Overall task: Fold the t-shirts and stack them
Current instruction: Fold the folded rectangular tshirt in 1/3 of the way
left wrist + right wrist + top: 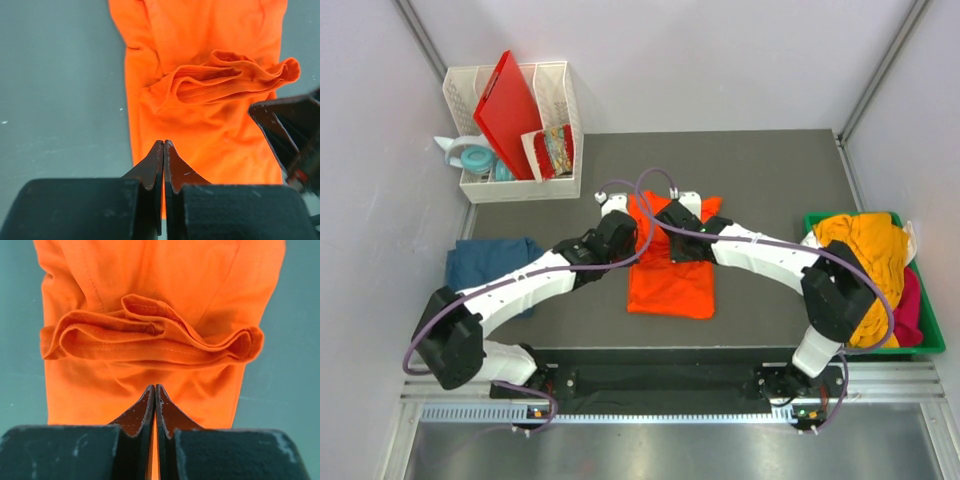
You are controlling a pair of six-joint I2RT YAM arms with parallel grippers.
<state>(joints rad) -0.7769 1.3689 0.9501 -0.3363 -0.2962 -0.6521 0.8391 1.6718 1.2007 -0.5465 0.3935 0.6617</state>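
Two shut jaws over one bright orange cloth t-shirt (670, 288).
Left gripper (164, 143) and right gripper (154, 387), apparently empty, sit over its middle; it lies lengthwise toward the bench (770, 180) near edge.

Pale walls (720, 60) enclose a dark grey table (770, 170); perhaps aluminium framing (890, 378) in front.

Both closed: left tool (163, 143), right tool (154, 388).
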